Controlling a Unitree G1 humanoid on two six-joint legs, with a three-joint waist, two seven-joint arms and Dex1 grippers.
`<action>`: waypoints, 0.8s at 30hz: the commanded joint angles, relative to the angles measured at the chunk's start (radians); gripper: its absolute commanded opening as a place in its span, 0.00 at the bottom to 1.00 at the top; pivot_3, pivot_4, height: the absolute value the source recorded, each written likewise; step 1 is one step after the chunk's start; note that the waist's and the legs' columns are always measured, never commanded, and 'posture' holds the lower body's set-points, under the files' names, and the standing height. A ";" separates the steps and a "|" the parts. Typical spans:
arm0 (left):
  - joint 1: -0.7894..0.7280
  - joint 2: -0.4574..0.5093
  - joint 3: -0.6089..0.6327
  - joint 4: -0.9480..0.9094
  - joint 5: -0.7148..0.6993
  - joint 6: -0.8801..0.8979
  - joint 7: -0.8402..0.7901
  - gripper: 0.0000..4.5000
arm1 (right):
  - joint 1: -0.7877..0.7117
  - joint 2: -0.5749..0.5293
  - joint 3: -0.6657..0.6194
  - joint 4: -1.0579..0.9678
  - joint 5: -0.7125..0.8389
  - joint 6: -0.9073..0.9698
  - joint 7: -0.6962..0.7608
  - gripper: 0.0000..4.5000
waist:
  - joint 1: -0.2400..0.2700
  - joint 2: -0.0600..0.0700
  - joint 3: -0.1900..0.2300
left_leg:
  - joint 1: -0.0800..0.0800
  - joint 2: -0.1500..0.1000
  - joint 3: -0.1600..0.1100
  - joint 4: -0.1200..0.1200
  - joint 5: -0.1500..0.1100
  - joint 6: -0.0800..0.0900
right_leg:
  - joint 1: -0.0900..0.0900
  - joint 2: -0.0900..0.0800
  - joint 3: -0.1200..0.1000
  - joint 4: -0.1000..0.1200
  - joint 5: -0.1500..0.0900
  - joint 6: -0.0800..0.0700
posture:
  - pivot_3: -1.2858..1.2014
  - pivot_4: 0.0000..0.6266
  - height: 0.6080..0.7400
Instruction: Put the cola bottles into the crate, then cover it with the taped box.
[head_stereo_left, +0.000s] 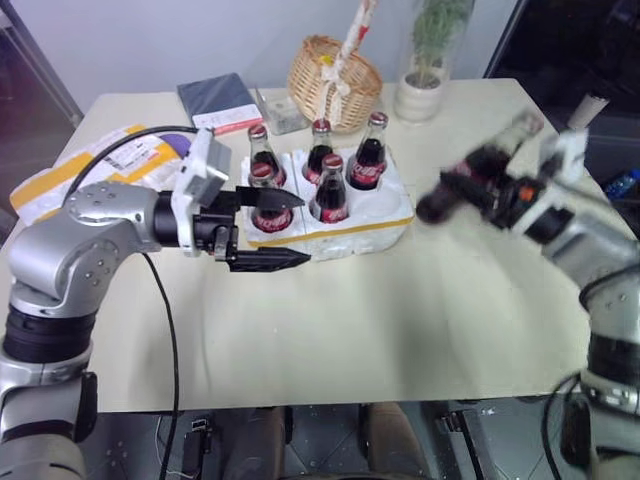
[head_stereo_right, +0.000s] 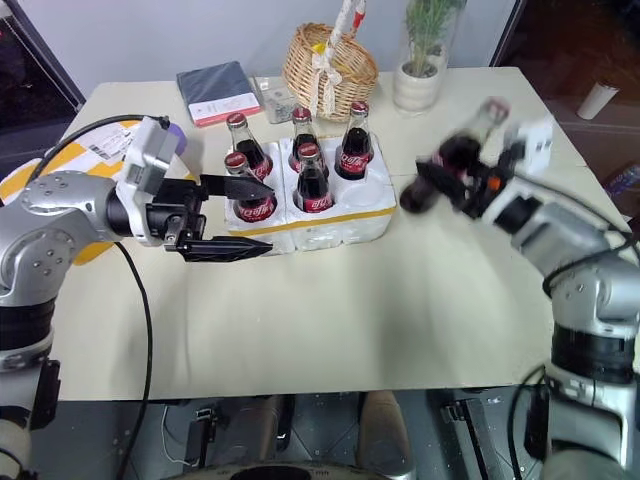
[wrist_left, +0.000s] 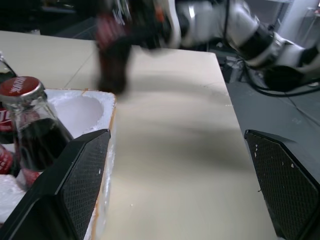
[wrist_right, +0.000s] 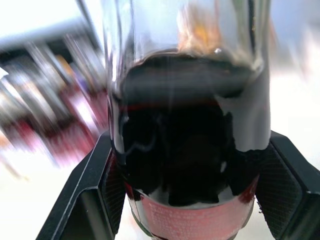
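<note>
The white foam crate (head_stereo_left: 392, 218) stands mid-table with several cola bottles (head_stereo_left: 331, 188) upright in its wells. One well (wrist_left: 82, 111) at its front right corner holds nothing. My left gripper (head_stereo_left: 297, 228) is open, level against the crate's front left, with one finger in front of a bottle (wrist_left: 31, 131). To the right of the crate, above the table, my right gripper (head_stereo_right: 448, 178) is shut on a tilted, blurred cola bottle (wrist_right: 185, 125). The taped box (head_stereo_left: 95, 165), with yellow bands and a label, lies at far left behind my left arm.
A wicker basket (head_stereo_left: 335, 70), a potted plant (head_stereo_left: 420, 92), a dark notebook (head_stereo_left: 215, 98) and a small clear container (head_stereo_left: 284, 113) line the table's far side. The table's bare top (head_stereo_left: 400, 320) spreads in front of the crate.
</note>
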 joint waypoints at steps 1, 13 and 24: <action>-0.002 0.012 0.032 -0.021 -0.006 -0.008 0.009 1.00 | -0.141 0.046 0.028 -0.002 0.054 0.007 -0.004 0.62 | -0.002 0.000 0.000 | 0.000 0.000 0.000 0.000 0.000 0.000 | 0.000 0.000 0.000 0.000 0.000 0.000 | 0.52 0.24 0.97; 0.028 0.029 0.061 -0.045 -0.011 -0.017 0.040 1.00 | -0.154 0.084 0.256 0.150 -0.187 -0.074 0.100 0.62 | 0.010 -0.001 0.000 | -0.003 -0.001 0.000 0.001 0.000 0.000 | -0.003 0.000 0.000 0.000 0.000 0.000 | 0.52 0.24 0.97; 0.029 0.038 0.053 -0.027 0.016 -0.041 0.041 1.00 | -0.118 0.111 0.434 0.339 -0.409 -0.168 0.219 0.62 | -0.004 -0.001 0.000 | -0.002 0.000 0.001 0.001 0.000 0.000 | -0.002 0.000 0.000 0.001 0.000 0.000 | 0.52 0.24 0.97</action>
